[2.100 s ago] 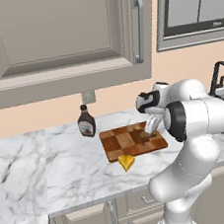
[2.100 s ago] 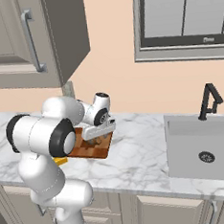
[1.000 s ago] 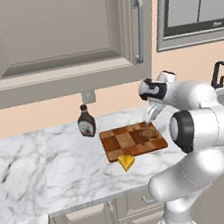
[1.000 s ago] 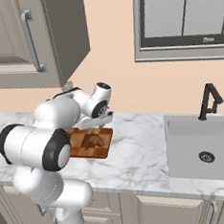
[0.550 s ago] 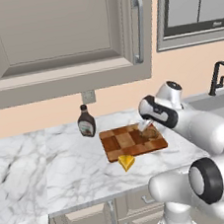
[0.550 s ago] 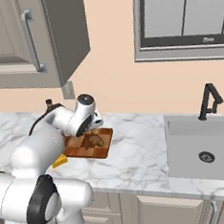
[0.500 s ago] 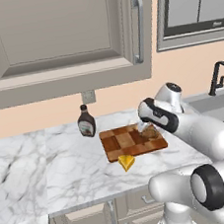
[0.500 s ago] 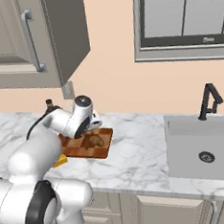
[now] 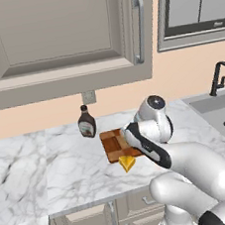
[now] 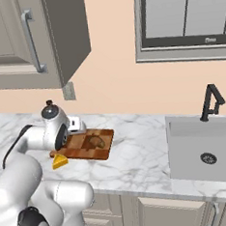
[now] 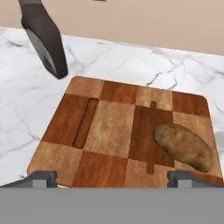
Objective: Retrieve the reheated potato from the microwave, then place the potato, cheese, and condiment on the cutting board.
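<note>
The brown potato (image 11: pixel 183 146) (image 10: pixel 93 142) lies on the right part of the checkered wooden cutting board (image 11: pixel 109 127) (image 9: pixel 113 143) (image 10: pixel 78 148). My gripper (image 11: pixel 111 179) hovers over the board's near edge, open, with nothing between its fingertips (image 11: pixel 41 177). The dark condiment bottle (image 9: pixel 86 122) (image 11: pixel 43 39) stands on the counter just beyond the board's far left corner. The yellow cheese wedge (image 9: pixel 126 162) (image 10: pixel 59 161) rests on the counter against the board's front edge. The microwave is out of view.
The marble counter (image 9: pixel 51 167) stretches to the left. A sink (image 10: pixel 205 148) with a black faucet (image 10: pixel 210 101) sits to the right. Wall cabinets (image 9: pixel 60 36) hang overhead, and a wall outlet (image 9: pixel 88 97) is behind the bottle.
The arm has folded down and forward, and the hand has drawn back from the board's right side to its near edge, still open. Potato, bottle and cheese have not moved.
</note>
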{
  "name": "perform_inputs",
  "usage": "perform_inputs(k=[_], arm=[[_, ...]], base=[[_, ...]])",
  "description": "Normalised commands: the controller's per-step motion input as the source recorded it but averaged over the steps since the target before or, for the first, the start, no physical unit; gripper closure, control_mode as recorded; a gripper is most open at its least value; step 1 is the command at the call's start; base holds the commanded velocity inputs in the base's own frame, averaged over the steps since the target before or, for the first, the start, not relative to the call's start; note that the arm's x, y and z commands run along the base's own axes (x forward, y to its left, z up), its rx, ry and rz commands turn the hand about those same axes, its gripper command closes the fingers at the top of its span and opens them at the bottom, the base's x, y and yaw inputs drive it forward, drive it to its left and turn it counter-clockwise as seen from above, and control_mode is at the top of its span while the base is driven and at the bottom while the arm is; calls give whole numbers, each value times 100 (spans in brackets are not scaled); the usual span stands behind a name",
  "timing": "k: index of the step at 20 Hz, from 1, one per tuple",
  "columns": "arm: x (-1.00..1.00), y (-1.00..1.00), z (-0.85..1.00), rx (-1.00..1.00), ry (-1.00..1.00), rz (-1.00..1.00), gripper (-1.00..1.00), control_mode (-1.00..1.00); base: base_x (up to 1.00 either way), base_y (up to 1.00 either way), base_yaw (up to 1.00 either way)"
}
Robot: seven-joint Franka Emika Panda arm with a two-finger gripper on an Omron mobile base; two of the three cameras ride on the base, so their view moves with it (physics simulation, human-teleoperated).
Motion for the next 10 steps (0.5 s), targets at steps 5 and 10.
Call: perform_inputs(k=[5, 10], arm=[[-14, 52, 25, 4, -10, -21, -100, -100], [-25, 52, 12, 9, -18, -26, -100, -100]], base=[[0, 0, 0], [0, 0, 0]])
